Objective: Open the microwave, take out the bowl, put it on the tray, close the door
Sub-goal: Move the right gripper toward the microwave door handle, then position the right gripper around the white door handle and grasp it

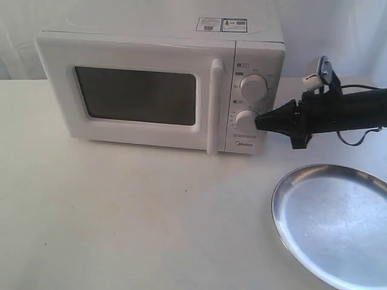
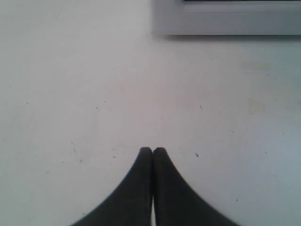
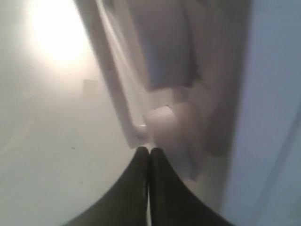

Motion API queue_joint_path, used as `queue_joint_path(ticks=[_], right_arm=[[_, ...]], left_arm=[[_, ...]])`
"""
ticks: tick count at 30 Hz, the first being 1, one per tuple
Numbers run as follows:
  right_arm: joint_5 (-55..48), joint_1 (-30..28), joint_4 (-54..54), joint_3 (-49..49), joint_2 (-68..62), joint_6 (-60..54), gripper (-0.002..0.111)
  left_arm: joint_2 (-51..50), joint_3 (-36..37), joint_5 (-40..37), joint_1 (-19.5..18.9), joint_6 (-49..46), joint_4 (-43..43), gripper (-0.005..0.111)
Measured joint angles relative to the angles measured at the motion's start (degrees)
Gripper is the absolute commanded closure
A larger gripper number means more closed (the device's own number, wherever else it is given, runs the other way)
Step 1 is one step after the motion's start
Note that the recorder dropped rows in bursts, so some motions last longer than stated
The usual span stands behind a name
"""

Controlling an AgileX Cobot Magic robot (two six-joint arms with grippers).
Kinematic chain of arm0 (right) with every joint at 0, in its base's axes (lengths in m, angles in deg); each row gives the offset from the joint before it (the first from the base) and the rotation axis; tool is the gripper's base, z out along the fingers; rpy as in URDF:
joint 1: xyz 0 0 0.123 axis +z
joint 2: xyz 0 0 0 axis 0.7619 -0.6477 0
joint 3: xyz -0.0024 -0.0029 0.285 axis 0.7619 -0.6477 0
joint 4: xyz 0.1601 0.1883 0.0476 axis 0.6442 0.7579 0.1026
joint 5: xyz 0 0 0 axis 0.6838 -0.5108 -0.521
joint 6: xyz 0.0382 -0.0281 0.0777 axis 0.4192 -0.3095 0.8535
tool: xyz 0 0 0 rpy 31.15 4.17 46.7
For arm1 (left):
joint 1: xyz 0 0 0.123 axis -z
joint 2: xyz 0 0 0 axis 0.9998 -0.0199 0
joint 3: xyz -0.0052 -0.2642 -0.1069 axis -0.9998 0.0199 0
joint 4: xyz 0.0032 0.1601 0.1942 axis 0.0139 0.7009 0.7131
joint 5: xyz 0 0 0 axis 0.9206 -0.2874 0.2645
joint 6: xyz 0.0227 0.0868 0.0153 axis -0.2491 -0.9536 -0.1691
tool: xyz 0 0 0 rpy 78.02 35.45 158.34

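The white microwave (image 1: 160, 84) stands at the back of the table with its door (image 1: 136, 93) shut and the vertical handle (image 1: 214, 106) at the door's right edge. My right gripper (image 1: 259, 122) is shut and empty, its tips right by the lower dial (image 1: 245, 119), which shows in the right wrist view (image 3: 164, 125) in front of the tips (image 3: 149, 150). The silver tray (image 1: 335, 223) lies at the front right, with nothing on it. The bowl is hidden. My left gripper (image 2: 153, 149) is shut over bare table, outside the exterior view.
The microwave's bottom edge (image 2: 225, 23) shows at the far end of the left wrist view. The white table (image 1: 121, 211) stretches in front of the microwave. A cable and a white connector (image 1: 314, 78) sit on the right arm.
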State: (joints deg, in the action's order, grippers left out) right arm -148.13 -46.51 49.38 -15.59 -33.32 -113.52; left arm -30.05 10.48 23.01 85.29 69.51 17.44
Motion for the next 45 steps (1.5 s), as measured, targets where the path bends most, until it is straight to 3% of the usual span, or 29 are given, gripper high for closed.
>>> queue_joint_path(ticks=[7,12,19,22,24,25,26,31,38,45], right_arm=[[-4.03,3.40,-10.59,0.00,5.79,1.96,0.108],[-4.16,4.44,-3.63,-0.68,6.99,0.74,0.108],[14.67,10.23,2.38,-1.30,4.31,-0.10,0.107],[14.66,10.42,2.51,-1.30,4.31,-0.10,0.090],[12.40,10.42,3.32,-1.80,4.22,-0.10,0.070],[11.14,10.42,3.76,-2.02,4.22,-0.10,0.055],[8.66,10.29,4.17,-2.28,4.19,0.11,0.051],[8.66,11.08,7.15,-2.68,2.91,0.67,0.053],[15.02,13.68,7.40,-2.68,3.49,1.12,0.066],[24.80,16.17,3.11,-2.68,4.41,0.17,0.067]], left_arm=[[0.00,0.00,0.00,0.00,0.00,0.00,0.107],[0.00,0.00,0.00,0.00,0.00,0.00,0.107],[0.00,0.00,0.00,0.00,0.00,0.00,0.107],[0.00,0.00,0.00,0.00,0.00,0.00,0.107],[0.00,0.00,0.00,0.00,0.00,0.00,0.107],[0.00,0.00,0.00,0.00,0.00,0.00,0.107],[0.00,0.00,0.00,0.00,0.00,0.00,0.107],[0.00,0.00,0.00,0.00,0.00,0.00,0.107],[0.00,0.00,0.00,0.00,0.00,0.00,0.107],[0.00,0.00,0.00,0.00,0.00,0.00,0.107]])
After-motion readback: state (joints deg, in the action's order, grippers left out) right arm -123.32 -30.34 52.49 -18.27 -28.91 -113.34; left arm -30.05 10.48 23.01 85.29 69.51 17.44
